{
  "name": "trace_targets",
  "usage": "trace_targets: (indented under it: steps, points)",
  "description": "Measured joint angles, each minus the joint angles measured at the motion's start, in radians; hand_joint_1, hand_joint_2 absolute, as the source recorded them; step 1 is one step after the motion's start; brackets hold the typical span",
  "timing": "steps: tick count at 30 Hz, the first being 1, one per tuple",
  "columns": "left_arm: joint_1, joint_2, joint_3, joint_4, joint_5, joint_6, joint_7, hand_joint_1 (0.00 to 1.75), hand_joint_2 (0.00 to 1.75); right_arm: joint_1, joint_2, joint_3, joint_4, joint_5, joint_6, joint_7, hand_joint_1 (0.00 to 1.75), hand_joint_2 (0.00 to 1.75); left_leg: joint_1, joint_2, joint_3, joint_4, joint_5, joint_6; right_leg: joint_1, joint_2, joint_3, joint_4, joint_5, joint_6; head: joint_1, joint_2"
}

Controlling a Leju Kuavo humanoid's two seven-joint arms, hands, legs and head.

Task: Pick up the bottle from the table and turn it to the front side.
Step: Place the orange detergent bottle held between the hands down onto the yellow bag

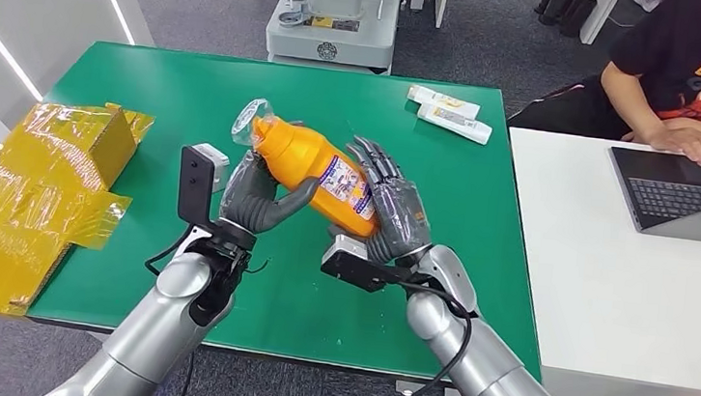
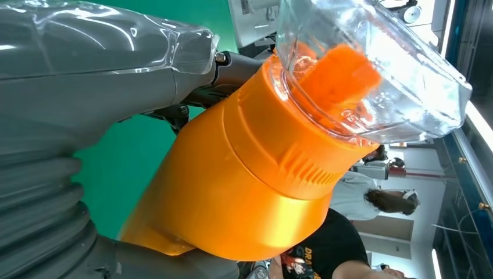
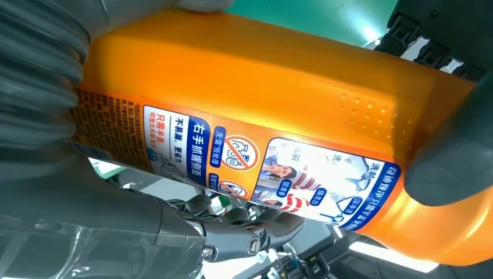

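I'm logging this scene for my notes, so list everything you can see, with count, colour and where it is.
Orange plastic bottle with clear cap: one, lifted over the green table, gripped by both hands.
White tubes: two, table's far right corner.
Yellow film-wrapped cardboard box: one, at the table's left edge.
White side table: one, to the right.
Grey laptop: one, on the white table.
Person in black shirt: one, at the laptop.
Left hand: grey, near the cap end.
Right hand: grey, at the label end.
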Motion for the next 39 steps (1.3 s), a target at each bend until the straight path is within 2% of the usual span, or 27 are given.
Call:
trace_targets:
  steps: [6,14,23,36,39]
  points:
    - [0.026,0.006,0.024,-0.024,-0.003,0.016,0.0,1.75,1.75,0.063,-0.016,-0.018,-0.104,0.028,-0.015,0.099,0.0,1.75,0.0,0.0,0.0,0.0,0.0,0.0,0.0,0.0,0.0,0.0,0.0,0.0,0.0,0.0]
    - [0.062,0.024,0.048,-0.049,-0.012,0.038,0.0,1.75,1.75,0.184,-0.049,-0.041,-0.291,0.05,-0.039,0.146,0.0,1.75,0.0,0.0,-0.001,0.0,0.0,0.0,0.0,0.0,-0.001,0.0,0.0,0.0,0.0,0.0]
    - [0.091,0.04,0.063,-0.076,-0.024,0.056,0.001,1.75,1.75,0.291,-0.059,-0.045,-0.463,0.09,-0.077,0.171,0.0,1.75,0.0,0.0,-0.001,0.0,0.0,0.0,0.0,0.0,-0.001,0.0,0.0,0.0,0.0,0.0]
    - [0.114,0.053,0.101,-0.123,-0.098,0.1,0.006,1.75,1.75,0.342,-0.059,-0.06,-0.606,0.117,-0.116,0.165,0.0,1.75,0.0,0.0,-0.001,0.0,0.0,0.0,0.0,0.0,-0.001,0.0,0.0,0.0,0.0,0.0]
    - [0.112,0.065,0.112,-0.143,-0.166,0.131,0.008,1.75,1.75,0.354,-0.059,-0.064,-0.627,0.127,-0.126,0.159,0.0,1.75,0.0,0.0,-0.001,0.0,0.0,0.0,0.0,0.0,-0.001,0.0,0.0,0.0,0.0,0.0]
